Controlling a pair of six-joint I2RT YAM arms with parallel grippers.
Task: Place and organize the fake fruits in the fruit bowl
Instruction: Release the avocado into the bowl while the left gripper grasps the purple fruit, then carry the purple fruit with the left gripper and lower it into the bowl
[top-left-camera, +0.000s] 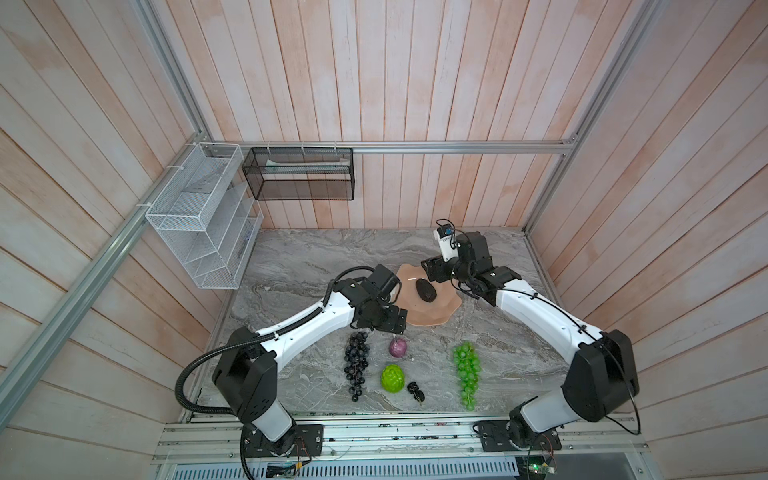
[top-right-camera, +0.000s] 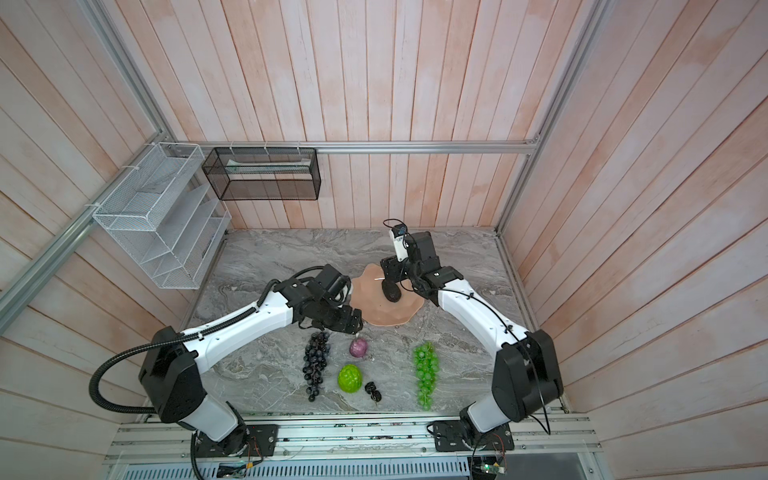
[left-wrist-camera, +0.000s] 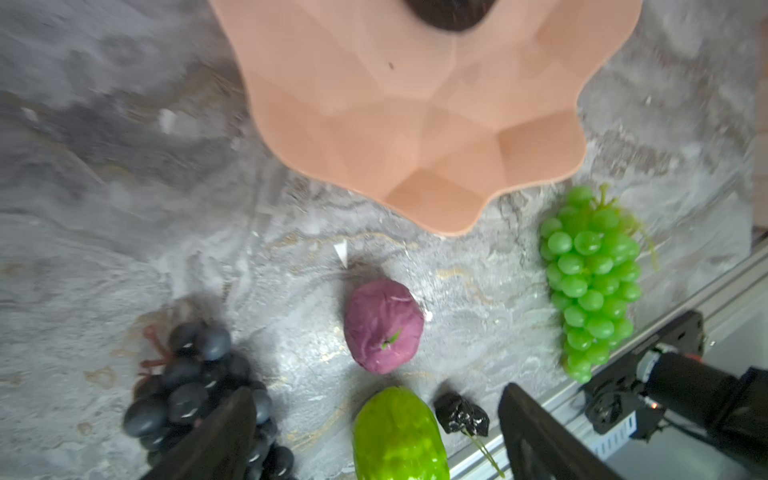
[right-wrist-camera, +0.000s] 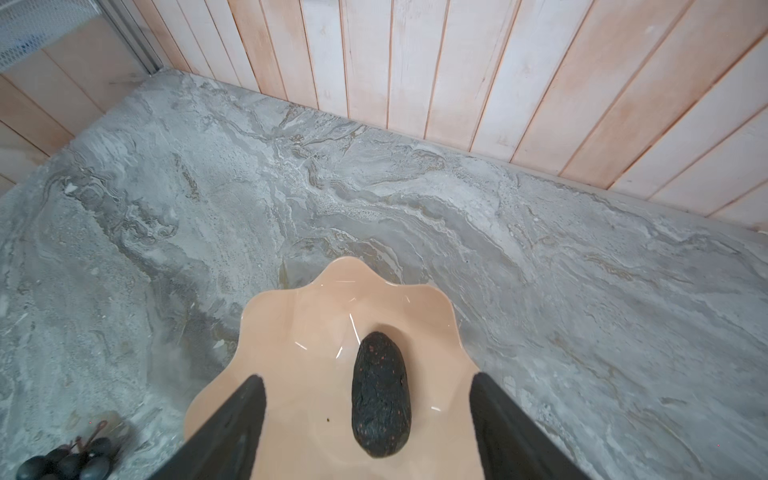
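- Top-down, the fruit bowl (top-left-camera: 436, 313) sits mid-desk (top-left-camera: 291, 270) with just one piece in it: the dark bumpy oval (top-left-camera: 426, 289), lying a bit toward 12 o'clock of the bowl's middle.
- The right tool (right-wrist-camera: 369, 379) is over the bowl's 12 o'clock rim. Its jaws are spread wide with the oval lying between them, and neither finger touches it, so it's got hold of nothing.
- The left tool (left-wrist-camera: 378, 397) is at the bowl's 8 o'clock edge — also wide open and empty.
- The other five pieces are out on the desk, toward 6 o'clock from the bowl:
- The black-purple grape bunch (top-left-camera: 356, 365) is at about 7 o'clock, lying lengthwise.
- The purple round fruit (top-left-camera: 397, 347) is nearest the bowl, also around 7 o'clock.
- The lime-green lumpy fruit (top-left-camera: 392, 377) is at 6 o'clock of the purple one.
- The tiny black cluster (top-left-camera: 415, 390) is just beside the lime one, at its 4 o'clock.
- The bright green grape bunch (top-left-camera: 466, 370) is at the bowl's 5 o'clock, well apart from the rest.
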